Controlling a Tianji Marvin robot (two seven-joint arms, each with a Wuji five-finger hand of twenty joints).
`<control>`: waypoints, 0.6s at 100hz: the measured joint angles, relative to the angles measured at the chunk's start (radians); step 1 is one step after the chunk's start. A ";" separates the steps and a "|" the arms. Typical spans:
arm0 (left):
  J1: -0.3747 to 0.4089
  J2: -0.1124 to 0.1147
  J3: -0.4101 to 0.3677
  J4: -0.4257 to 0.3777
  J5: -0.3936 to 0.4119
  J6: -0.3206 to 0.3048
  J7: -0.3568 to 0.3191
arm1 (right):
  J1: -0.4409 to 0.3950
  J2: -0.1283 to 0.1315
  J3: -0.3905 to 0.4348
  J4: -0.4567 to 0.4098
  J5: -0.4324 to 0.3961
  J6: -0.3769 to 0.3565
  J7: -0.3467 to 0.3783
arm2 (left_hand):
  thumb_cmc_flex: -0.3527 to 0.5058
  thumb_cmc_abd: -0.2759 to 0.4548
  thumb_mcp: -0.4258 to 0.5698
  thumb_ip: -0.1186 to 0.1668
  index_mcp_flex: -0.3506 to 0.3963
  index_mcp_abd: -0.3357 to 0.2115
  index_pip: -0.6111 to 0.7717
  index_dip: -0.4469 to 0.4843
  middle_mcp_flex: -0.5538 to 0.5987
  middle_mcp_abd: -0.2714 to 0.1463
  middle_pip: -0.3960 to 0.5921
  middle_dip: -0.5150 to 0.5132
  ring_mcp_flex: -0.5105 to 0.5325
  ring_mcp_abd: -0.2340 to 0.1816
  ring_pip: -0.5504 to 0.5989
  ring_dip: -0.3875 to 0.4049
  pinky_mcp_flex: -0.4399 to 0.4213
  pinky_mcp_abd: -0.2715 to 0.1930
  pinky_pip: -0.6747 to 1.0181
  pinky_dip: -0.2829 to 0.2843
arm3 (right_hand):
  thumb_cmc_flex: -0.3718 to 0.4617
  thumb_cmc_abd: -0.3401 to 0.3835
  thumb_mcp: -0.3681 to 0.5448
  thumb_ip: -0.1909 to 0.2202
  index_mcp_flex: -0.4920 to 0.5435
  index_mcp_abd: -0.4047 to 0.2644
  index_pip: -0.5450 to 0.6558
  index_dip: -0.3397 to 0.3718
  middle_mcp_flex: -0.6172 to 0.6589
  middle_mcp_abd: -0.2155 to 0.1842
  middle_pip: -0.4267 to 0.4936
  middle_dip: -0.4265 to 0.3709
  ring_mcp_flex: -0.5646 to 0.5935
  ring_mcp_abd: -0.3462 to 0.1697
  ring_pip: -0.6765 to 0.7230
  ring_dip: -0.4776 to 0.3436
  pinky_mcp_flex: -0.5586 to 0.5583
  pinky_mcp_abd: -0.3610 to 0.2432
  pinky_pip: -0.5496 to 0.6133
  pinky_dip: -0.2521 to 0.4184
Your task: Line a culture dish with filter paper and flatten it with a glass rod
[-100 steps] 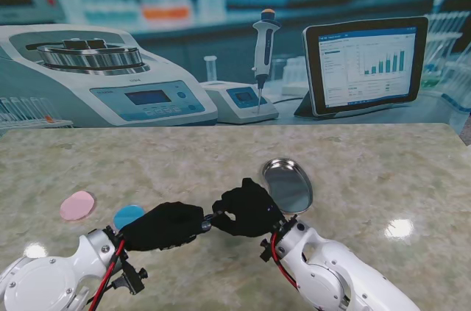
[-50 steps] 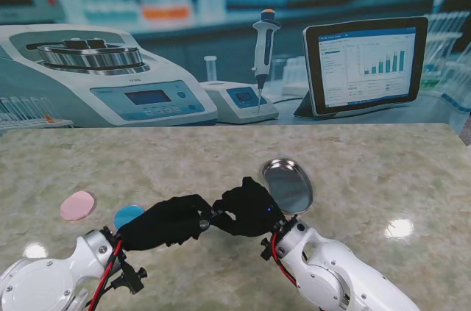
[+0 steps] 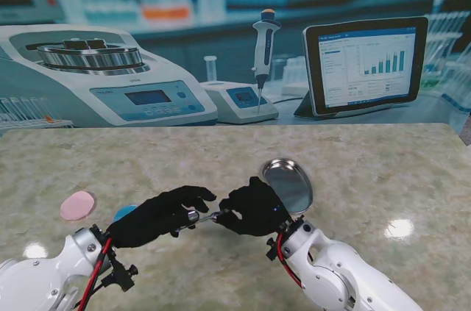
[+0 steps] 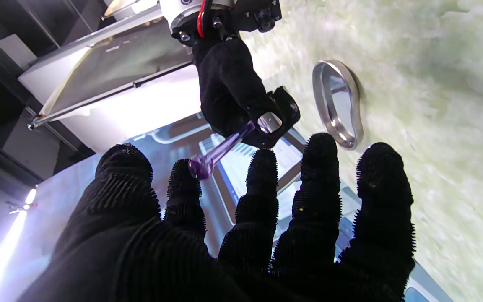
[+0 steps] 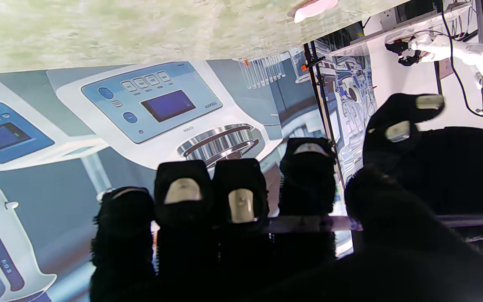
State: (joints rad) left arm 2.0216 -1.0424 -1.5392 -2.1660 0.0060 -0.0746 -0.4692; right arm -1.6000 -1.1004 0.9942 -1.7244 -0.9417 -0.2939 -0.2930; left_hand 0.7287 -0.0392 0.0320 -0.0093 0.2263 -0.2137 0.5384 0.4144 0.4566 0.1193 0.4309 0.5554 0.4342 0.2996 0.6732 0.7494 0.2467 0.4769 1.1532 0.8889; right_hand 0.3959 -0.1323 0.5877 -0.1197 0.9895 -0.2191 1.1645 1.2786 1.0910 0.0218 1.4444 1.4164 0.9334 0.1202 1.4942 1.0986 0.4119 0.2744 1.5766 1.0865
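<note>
While handover stood: right hand [image 3: 254, 208] clenched round glass rod [image 3: 202, 217], held level above bench [image 3: 368, 171].
Left hand [image 3: 158, 215]: released, fingers spread, giving end apparently.
Dish [image 3: 288, 184]: unlined.

A mock laboratory. Along the far edge of a pale marble-patterned tabletop [image 3: 383, 171] stands a printed backdrop [image 3: 221, 2] picturing a centrifuge [image 3: 96, 76], a pipette [image 3: 263, 54] on a stand, a tablet [image 3: 366, 65] showing charts, and blurred shelves.
</note>
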 measured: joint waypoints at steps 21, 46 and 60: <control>0.029 -0.009 -0.031 -0.007 0.092 -0.060 0.074 | -0.038 0.002 0.055 -0.028 -0.019 0.001 0.020 | -0.012 0.007 -0.008 0.000 0.035 0.059 -0.149 -0.143 -0.059 -0.005 -0.133 -0.138 -0.079 -0.003 -0.336 -0.193 -0.162 0.021 -0.405 -0.263 | 0.000 0.000 0.000 0.000 0.000 0.000 0.000 0.000 0.000 0.000 0.000 0.000 0.000 0.000 0.000 0.000 0.001 0.000 0.000 0.000; 0.068 -0.029 -0.056 -0.009 0.299 -0.127 0.225 | -0.092 0.011 0.142 -0.080 -0.041 0.010 0.077 | -0.012 0.011 -0.009 0.000 0.071 0.069 -0.199 -0.179 -0.104 -0.010 -0.157 -0.158 -0.140 -0.038 -0.472 -0.227 -0.232 -0.019 -0.600 -0.294 | 0.000 0.000 -0.001 0.000 0.000 0.000 0.000 0.000 0.000 0.000 0.000 0.000 0.000 0.000 0.001 0.000 0.005 0.000 0.000 0.000; 0.084 -0.038 -0.063 -0.006 0.475 -0.171 0.304 | -0.122 0.014 0.203 -0.109 -0.058 0.021 0.122 | -0.012 0.015 -0.010 0.000 0.071 0.069 -0.199 -0.179 -0.124 -0.023 -0.159 -0.158 -0.151 -0.058 -0.523 -0.230 -0.248 -0.036 -0.725 -0.294 | 0.000 0.000 -0.002 0.000 0.000 0.000 0.000 0.000 0.000 0.000 0.000 0.000 0.011 -0.005 0.008 0.000 0.012 0.000 0.001 0.000</control>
State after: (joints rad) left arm 2.1059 -1.0799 -1.6027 -2.1724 0.4810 -0.2461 -0.1650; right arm -1.7217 -1.0860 1.1970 -1.8334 -0.9994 -0.2731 -0.1714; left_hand 0.7168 -0.0237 0.0223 -0.0093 0.2970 -0.1447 0.3391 0.2358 0.3322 0.0960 0.2719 0.3971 0.2832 0.2415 0.1498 0.5198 -0.0011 0.4407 0.4283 0.5946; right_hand 0.3959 -0.1322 0.5857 -0.1197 0.9895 -0.2191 1.1645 1.2786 1.0914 0.0218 1.4444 1.4165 0.9443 0.1149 1.5019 1.0986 0.4237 0.2744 1.5774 1.0870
